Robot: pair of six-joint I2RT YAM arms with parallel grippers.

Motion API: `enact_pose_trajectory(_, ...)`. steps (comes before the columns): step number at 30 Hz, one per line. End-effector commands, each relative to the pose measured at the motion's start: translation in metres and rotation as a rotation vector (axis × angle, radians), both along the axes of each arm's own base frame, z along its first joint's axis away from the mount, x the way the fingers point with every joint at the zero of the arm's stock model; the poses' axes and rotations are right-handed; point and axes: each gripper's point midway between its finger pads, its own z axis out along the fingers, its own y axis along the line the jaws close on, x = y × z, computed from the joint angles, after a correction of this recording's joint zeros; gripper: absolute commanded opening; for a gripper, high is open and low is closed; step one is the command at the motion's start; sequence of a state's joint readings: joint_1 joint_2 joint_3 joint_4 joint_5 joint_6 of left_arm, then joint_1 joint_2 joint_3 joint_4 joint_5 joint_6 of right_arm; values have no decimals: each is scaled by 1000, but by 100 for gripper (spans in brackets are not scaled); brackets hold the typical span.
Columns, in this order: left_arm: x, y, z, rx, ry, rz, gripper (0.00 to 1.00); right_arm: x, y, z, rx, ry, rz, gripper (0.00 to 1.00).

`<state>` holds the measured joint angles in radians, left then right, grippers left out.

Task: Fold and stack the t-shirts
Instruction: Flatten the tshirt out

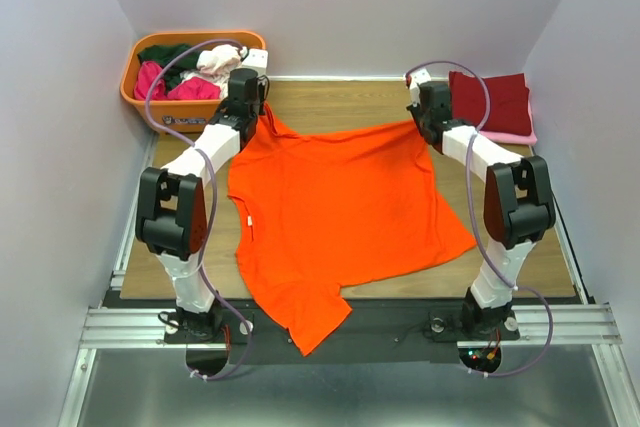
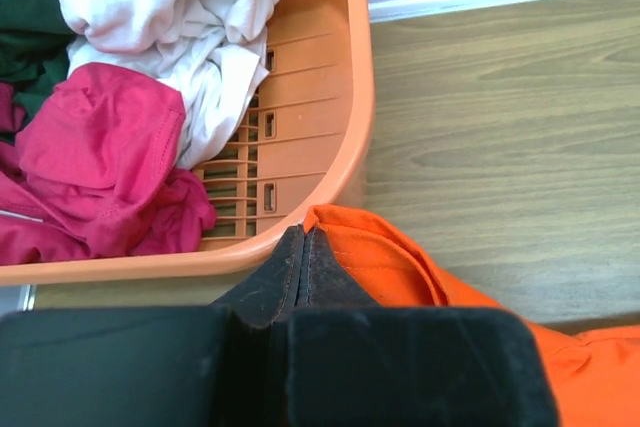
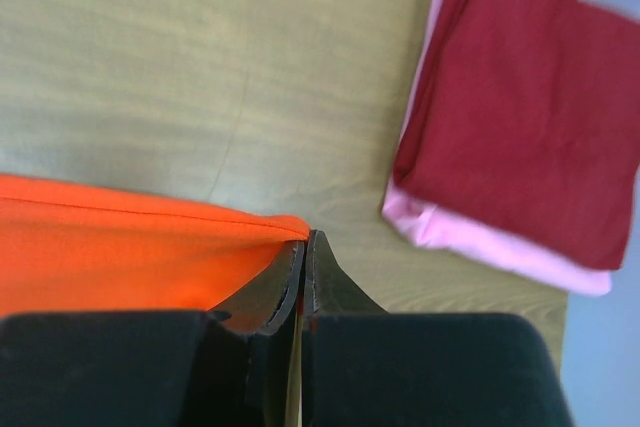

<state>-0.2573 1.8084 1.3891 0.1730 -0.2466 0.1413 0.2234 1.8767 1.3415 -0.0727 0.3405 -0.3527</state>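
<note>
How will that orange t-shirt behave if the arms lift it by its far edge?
Probably floppy: the orange t-shirt wrinkles and drapes over the near edge of the table. Likely light: the left gripper and right gripper hold it by fingertip pinches alone. Expect sagging between them.

Legible text, labels, brands, numbers: none can be read in any of the three views. Orange tub (image 1: 180, 119), front wall: a faint pale marking, too small and blurred to make out.
</note>
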Motion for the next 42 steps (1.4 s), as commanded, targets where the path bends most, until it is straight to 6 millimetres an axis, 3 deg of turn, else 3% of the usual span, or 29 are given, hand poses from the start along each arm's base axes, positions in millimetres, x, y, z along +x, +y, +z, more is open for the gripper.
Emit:
enact_pose_trajectory(1, -10, 15, 67, -59, -171, 53, 0, 35, 6, 63, 19, -193, 14, 1)
enact_pose_trajectory(5, -22, 33, 70, -61, -188, 124, 0, 46, 15, 73, 44, -218, 49, 1)
enact_pose_trajectory(6, -22, 38, 69, -70, -188, 138, 0, 49, 17, 65, 43, -205, 51, 1)
enact_pose_trajectory(12, -8, 46, 27, -78, -91, 176, 4, 67, 18, 37, 56, -173, 14, 3)
enact_pose_trajectory(13, -2, 48, 19, -80, -78, 201, 16, 72, 20, 31, 62, -169, 11, 20)
enact_pose_trajectory(15, 7, 53, 20, -92, -82, 233, 29, 77, 26, 31, 110, -171, 7, 39)
enact_pose_trajectory(16, 9, 55, 12, -116, -58, 252, 52, 74, 28, 31, 144, -155, -12, 54)
enact_pose_trajectory(18, 9, 58, 20, -133, -61, 271, 70, 74, 26, 47, 173, -179, -47, 61)
enact_pose_trajectory(19, 6, 58, 34, -155, -74, 280, 80, 67, 20, 61, 193, -192, -86, 63)
enact_pose_trajectory(21, -3, 59, 52, -184, -89, 296, 84, 56, 10, 68, 207, -185, -143, 63)
enact_pose_trajectory(22, -16, 65, 69, -193, -98, 319, 84, 45, 3, 68, 215, -155, -176, 63)
enact_pose_trajectory(23, -24, 67, 74, -198, -92, 332, 84, 35, -7, 82, 285, -172, -213, 63)
enact_pose_trajectory(24, -39, 70, 90, -229, -112, 351, 84, 19, -14, 71, 308, -119, -235, 62)
enact_pose_trajectory(26, -63, 71, 85, -236, -53, 361, 83, -1, -25, 66, 424, -91, -292, 61)
enact_pose_trajectory(27, -73, 69, 84, -276, -38, 370, 82, -15, -24, 81, 470, -106, -289, 60)
enact_pose_trajectory(28, -95, 64, 76, -295, 9, 350, 79, -35, -21, 58, 507, -31, -306, 59)
enact_pose_trajectory(30, -119, 52, 65, -338, 46, 318, 76, -58, -15, 48, 559, 16, -316, 55)
enact_pose_trajectory(31, -143, 35, 52, -394, 82, 273, 72, -80, -11, 39, 598, 51, -327, 52)
enact_pose_trajectory(33, -166, 15, 36, -457, 126, 219, 68, -101, -4, 22, 645, 109, -336, 48)
enact_pose_trajectory(34, -188, -5, 18, -501, 177, 165, 66, -111, -2, 23, 666, 114, -332, 45)
enact_pose_trajectory(35, -198, -16, 8, -520, 203, 144, 60, -128, -2, 1, 673, 166, -361, 43)
enact_pose_trajectory(37, -223, -36, -23, -550, 284, 117, 53, -144, -7, -11, 681, 189, -397, 34)
enact_pose_trajectory(40, -244, -52, -61, -581, 395, 94, 44, -167, -18, -33, 713, 236, -467, 31)
enact_pose_trajectory(42, -249, -56, -76, -605, 433, 108, 38, -183, -23, -50, 725, 272, -519, 30)
